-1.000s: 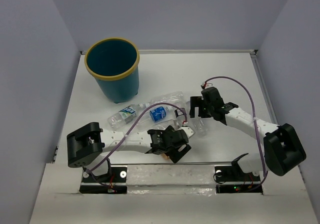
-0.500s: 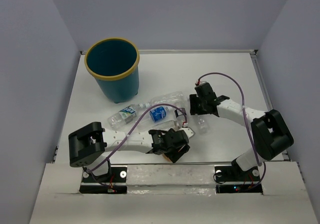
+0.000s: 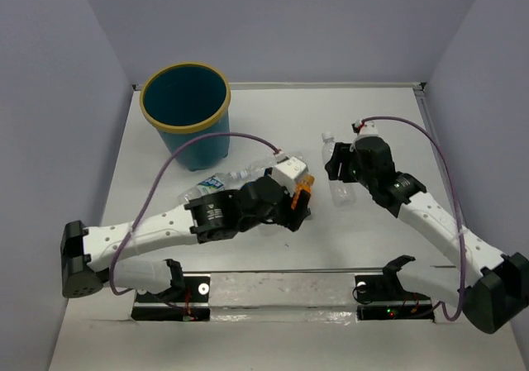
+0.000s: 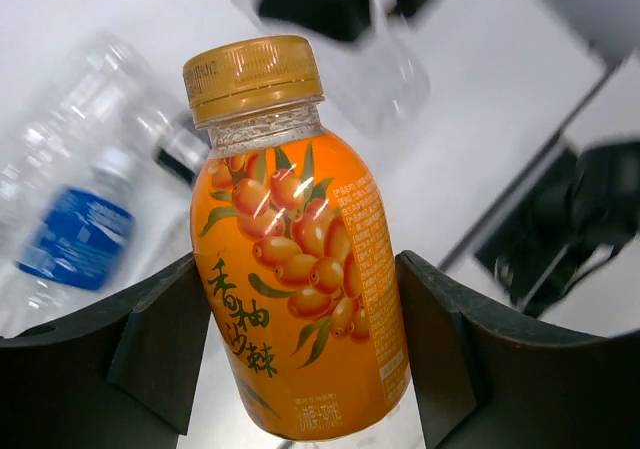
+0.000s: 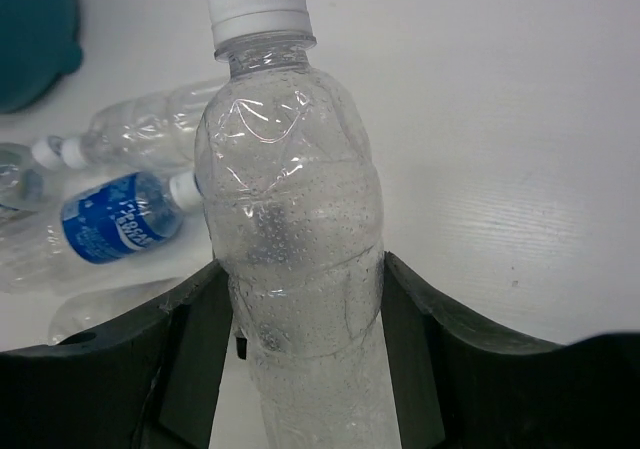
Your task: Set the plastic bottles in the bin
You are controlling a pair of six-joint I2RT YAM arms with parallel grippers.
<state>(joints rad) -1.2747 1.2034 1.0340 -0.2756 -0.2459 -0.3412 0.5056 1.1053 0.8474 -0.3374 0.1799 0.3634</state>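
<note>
Top view | We found the left gripper [image 4: 300,269] pinching the orange bottle [image 4: 290,219], cap pointing past the jaws | right gripper [image 5: 300,274] clamped round a clear bottle [image 5: 290,189] | bin [image 3: 186,129] stood upper left of both — the left gripper nearer it.

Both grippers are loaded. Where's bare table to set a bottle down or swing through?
Bare table spans the far side from the bin to the right wall, plus a patch between bin and left arm. Crowded: the middle, where lying bottles adjoin the left gripper holding the orange bottle and the right gripper holding a clear bottle.
</note>
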